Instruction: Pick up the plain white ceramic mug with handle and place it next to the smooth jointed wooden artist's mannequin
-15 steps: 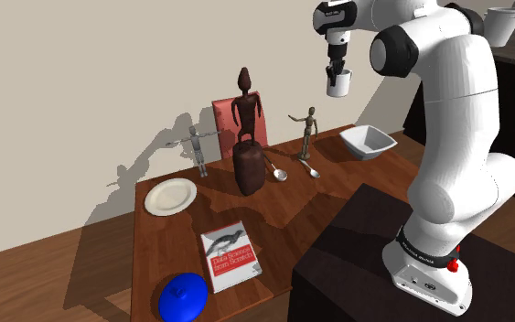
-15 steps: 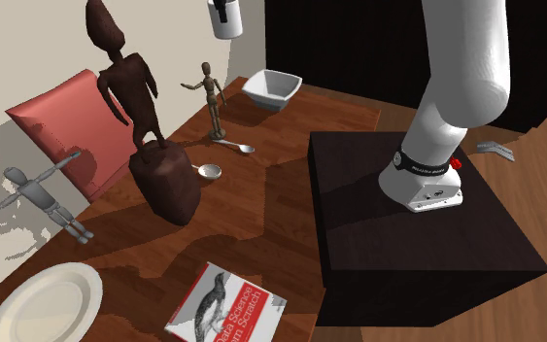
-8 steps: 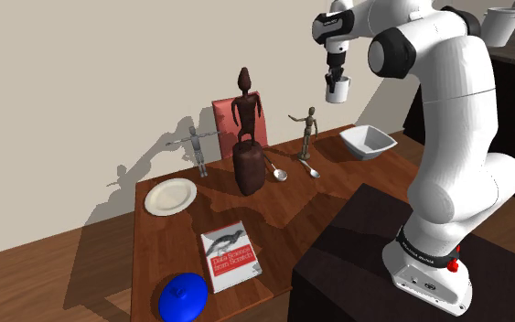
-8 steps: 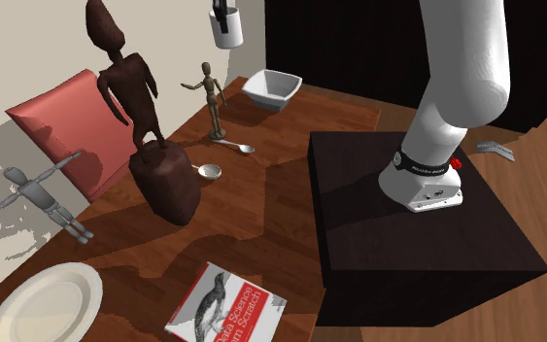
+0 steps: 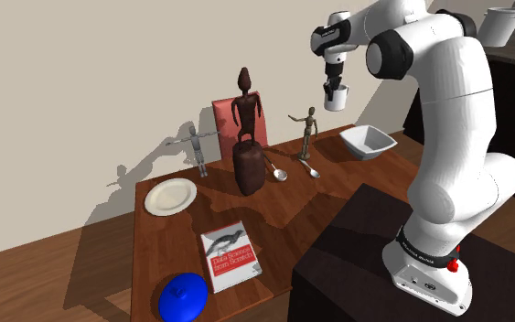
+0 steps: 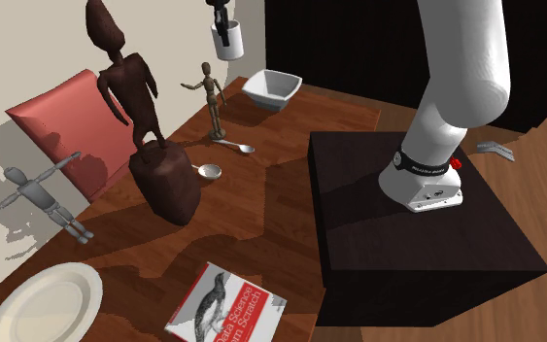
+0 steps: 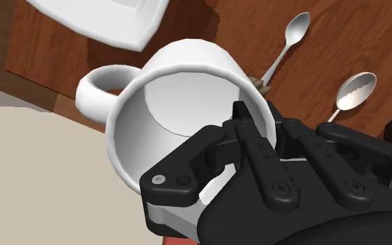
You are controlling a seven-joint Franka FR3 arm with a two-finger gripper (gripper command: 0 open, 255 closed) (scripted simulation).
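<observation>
The white mug (image 5: 336,97) hangs in the air above the table's far end, higher than the tan wooden mannequin (image 5: 309,131) and slightly toward the shoulder view's right of it. My gripper (image 5: 336,88) is shut on the mug's rim from above. In the second exterior view the mug (image 6: 226,40) hangs under the gripper (image 6: 223,23), above the mannequin (image 6: 211,98). The wrist view looks into the mug (image 7: 180,118); its handle points away from the gripper (image 7: 253,129), whose fingers (image 7: 241,132) pinch the wall.
A white bowl (image 5: 368,140) sits to the shoulder view's right of the mannequin, two spoons (image 5: 311,169) in front. A dark statue (image 5: 248,137), red slab (image 5: 229,117), grey mannequin (image 5: 196,148), plate (image 5: 170,196), book (image 5: 230,255) and blue lid (image 5: 184,296) share the table (image 5: 301,197).
The gripper has come down a little with the mug in it, closer to the tan mannequin. Nothing on the table has moved.
</observation>
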